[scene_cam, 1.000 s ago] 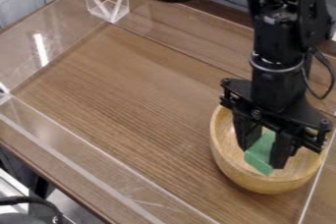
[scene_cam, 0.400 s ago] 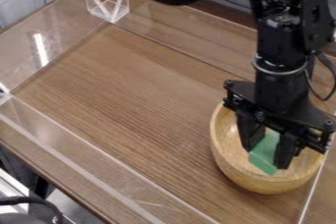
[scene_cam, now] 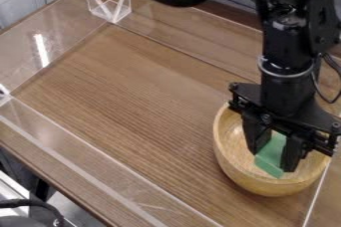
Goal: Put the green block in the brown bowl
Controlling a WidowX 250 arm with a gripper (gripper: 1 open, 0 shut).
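Note:
The brown bowl (scene_cam: 234,164), round light wood with a thick rim, sits at the table's right front corner. My black gripper (scene_cam: 272,150) points straight down into it from above. Between its two fingers stands the green block (scene_cam: 272,155), tilted on end, its lower end down near the bowl's floor. The fingers sit against the block's two sides and appear shut on it. The block's upper part and the bowl's far inner wall are hidden behind the gripper.
The wooden table (scene_cam: 127,92) is ringed by low clear acrylic walls (scene_cam: 54,151). A small clear bracket (scene_cam: 108,5) stands at the back left. The bowl lies close to the right and front walls.

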